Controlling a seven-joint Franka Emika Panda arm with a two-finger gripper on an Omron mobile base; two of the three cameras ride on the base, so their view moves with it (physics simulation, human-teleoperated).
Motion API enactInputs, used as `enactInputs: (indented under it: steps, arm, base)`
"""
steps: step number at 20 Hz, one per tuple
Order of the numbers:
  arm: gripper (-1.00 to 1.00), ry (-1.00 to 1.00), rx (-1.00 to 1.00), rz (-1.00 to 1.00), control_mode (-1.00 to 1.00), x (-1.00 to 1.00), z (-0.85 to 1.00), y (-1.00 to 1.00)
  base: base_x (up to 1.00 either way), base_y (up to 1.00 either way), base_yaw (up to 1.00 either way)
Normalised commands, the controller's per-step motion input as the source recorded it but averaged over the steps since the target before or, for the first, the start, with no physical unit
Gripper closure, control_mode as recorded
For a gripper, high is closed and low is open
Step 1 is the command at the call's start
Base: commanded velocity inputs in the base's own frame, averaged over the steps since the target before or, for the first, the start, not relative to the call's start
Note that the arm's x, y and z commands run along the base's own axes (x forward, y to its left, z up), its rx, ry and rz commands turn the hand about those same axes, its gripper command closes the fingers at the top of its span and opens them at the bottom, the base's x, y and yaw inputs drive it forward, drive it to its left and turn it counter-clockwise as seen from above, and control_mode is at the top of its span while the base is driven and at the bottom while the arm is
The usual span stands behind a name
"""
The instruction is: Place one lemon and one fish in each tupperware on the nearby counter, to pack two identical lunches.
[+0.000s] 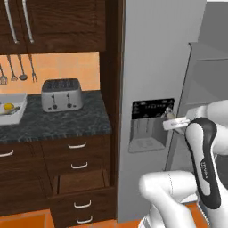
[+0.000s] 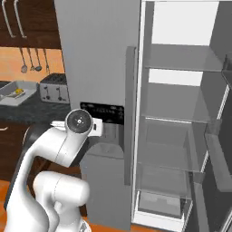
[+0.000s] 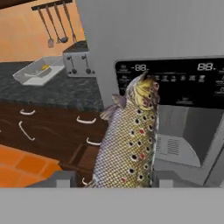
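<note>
A spotted tan fish (image 3: 129,144) stands between my gripper's (image 3: 113,180) two fingertips, head pointing away from the hand, and the gripper is shut on it. In the left base view the gripper (image 1: 169,117) hangs in front of the fridge's dispenser panel, well to the right of the counter (image 1: 67,122). One grey tupperware (image 1: 20,114) sits far left on the counter with a lemon (image 1: 8,107) and a pale slender fish in it. The same tupperware (image 3: 26,78) and lemon (image 3: 45,67) appear at the upper left of the hand view, and the tupperware (image 2: 10,100) also in the right base view.
A silver toaster (image 1: 61,94) stands on the counter right of the tray. The grey fridge (image 1: 151,53) has a dark dispenser panel (image 3: 175,83); its right side stands open onto bare shelves (image 2: 181,113). A drawer (image 1: 80,180) below the counter is pulled out. Utensils (image 1: 20,67) hang on the orange wall.
</note>
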Motion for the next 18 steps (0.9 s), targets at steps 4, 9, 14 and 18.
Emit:
enactInputs:
  steps: [4, 9, 14, 18]
  arm:
    - [1.0, 0.0, 0.0, 0.0, 1.0, 0.0, 0.0, 0.0]
    - [1.0, 0.0, 0.0, 0.0, 1.0, 0.0, 0.0, 0.0]
    - [1.0, 0.0, 0.0, 0.0, 1.0, 0.0, 0.0, 0.0]
    - [1.0, 0.0, 0.0, 0.0, 1.0, 0.0, 0.0, 0.0]
  base:
    - [0.43, 1.0, 0.0]
    - [0.22, 1.0, 0.14]
    - [0.14, 1.0, 0.37]
    - [0.52, 1.0, 0.26]
